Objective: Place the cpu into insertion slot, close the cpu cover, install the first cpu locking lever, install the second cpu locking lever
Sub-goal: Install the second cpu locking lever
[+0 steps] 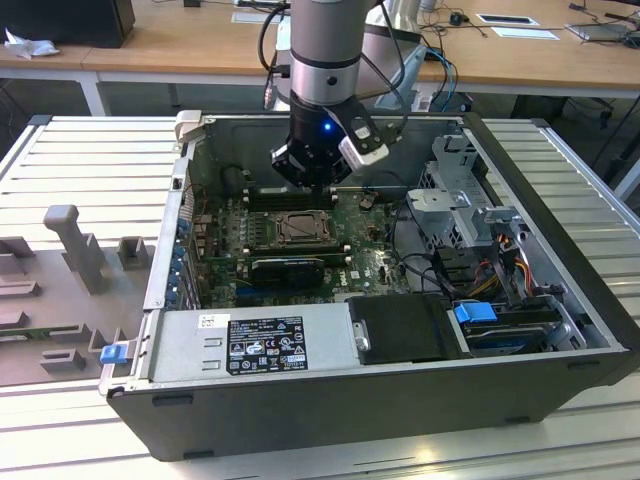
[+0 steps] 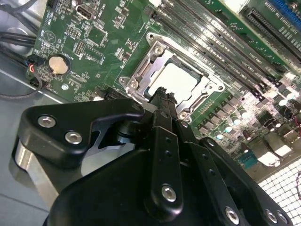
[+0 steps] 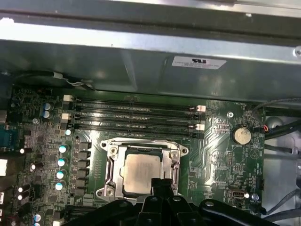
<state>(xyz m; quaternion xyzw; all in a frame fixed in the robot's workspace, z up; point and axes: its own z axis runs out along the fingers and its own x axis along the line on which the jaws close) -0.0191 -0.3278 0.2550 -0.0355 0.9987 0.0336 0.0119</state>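
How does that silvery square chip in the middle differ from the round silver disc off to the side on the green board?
The chip is square with a dull, brushed grey top; the disc is round and shinier. The chip is clearly larger and sits inside a metal frame, while the disc sits alone in a small round holder. The robot's hand hovers at the chip's edge, away from the disc. Both lie flat on the green board.

Printed matter is carried by three surfaces, none of it legible. A black rectangular label with white print and rows of certification symbols [image 1: 267,345] is fixed to the grey metal power-supply housing [image 1: 330,325] in the exterior view, beside a small white sticker [image 1: 213,321]. In the first wrist view, a white rectangular sticker with dark print [image 3: 195,62] is seen on the grey steel chassis wall [image 3: 117,66].
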